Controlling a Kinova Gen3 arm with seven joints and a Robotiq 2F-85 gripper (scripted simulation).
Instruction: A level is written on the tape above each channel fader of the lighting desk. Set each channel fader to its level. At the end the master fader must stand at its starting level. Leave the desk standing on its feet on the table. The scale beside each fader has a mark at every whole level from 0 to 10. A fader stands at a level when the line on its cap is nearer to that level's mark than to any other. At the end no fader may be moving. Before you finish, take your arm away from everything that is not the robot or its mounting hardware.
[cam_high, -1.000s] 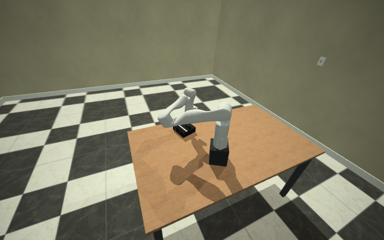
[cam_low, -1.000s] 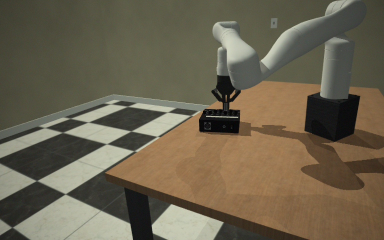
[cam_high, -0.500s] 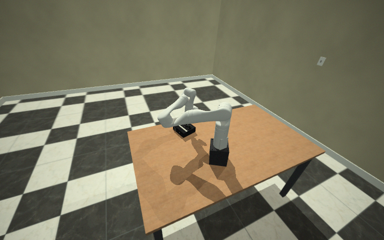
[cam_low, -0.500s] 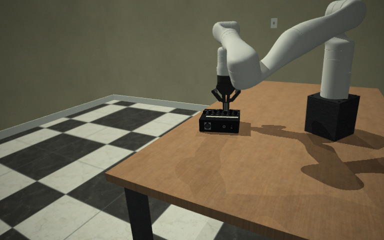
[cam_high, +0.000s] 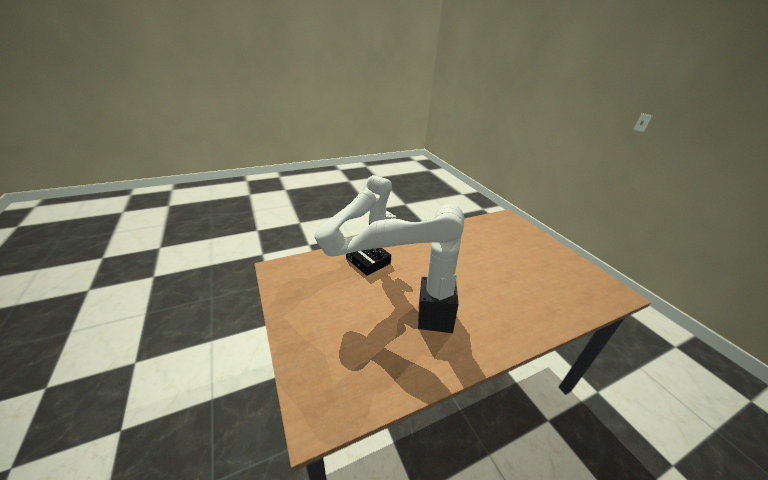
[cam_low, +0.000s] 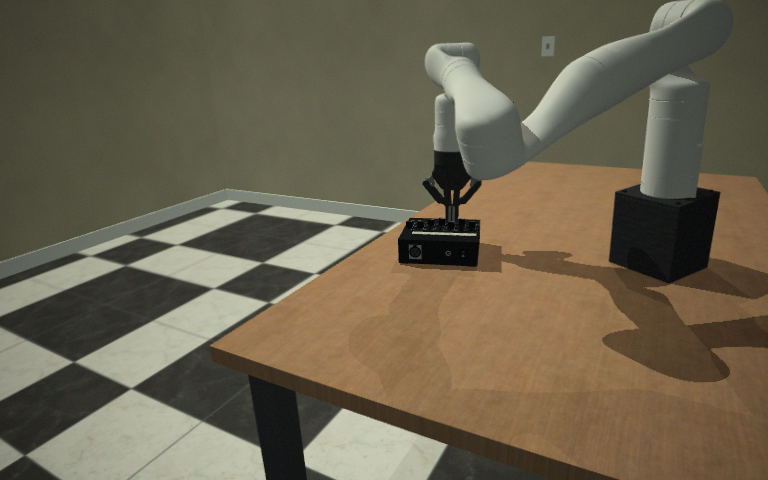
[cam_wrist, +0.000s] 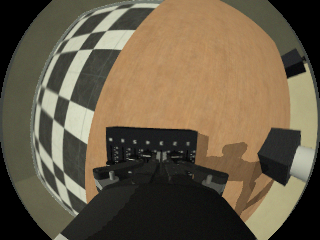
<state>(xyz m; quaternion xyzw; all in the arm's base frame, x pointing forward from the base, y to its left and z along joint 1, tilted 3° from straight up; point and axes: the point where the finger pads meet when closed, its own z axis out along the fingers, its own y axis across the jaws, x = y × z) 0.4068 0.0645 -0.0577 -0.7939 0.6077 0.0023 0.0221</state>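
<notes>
The lighting desk is a small black box with a row of faders and a white tape strip on top. It stands on its feet near the middle of the table's left edge, and also shows in the top view and in the wrist view. My gripper points straight down with its fingers shut together, the tips down among the fader caps right of the row's middle. In the wrist view the shut fingertips sit among the desk's faders. The tape's numbers and the cap lines are too small to read.
The arm's black base block stands on the wooden table, to the right of the desk. The table's edge runs close behind and to the left of the desk, with checkered floor beyond.
</notes>
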